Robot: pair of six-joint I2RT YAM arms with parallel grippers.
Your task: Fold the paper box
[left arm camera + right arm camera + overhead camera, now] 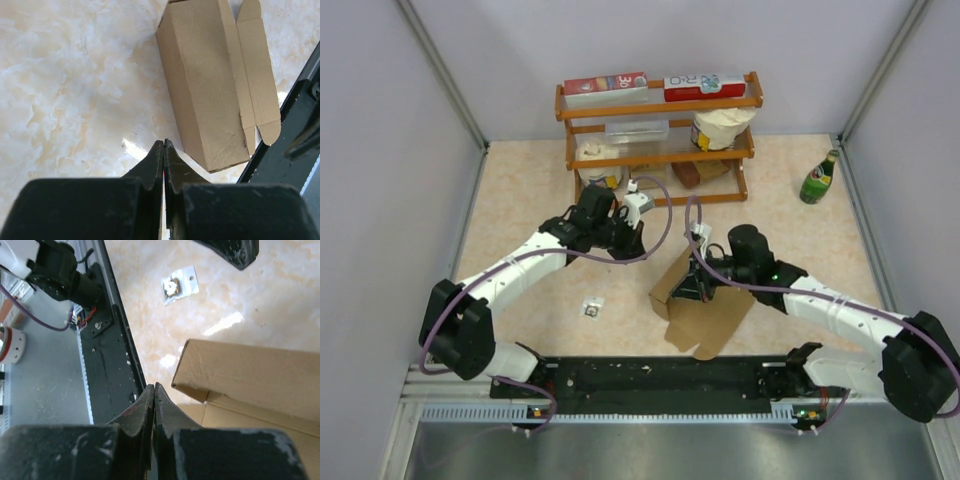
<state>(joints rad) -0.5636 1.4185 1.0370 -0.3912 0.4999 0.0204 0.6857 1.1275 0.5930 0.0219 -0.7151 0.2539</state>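
Closed right gripper (154, 386) over paper box (250, 370), long axis diagonal

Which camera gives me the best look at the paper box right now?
Left wrist: the paper box appears close up and nearly whole, its body and long open side flap unobstructed. Top external shows it small and partly covered by the right arm. Right wrist catches only one corner and some flap.
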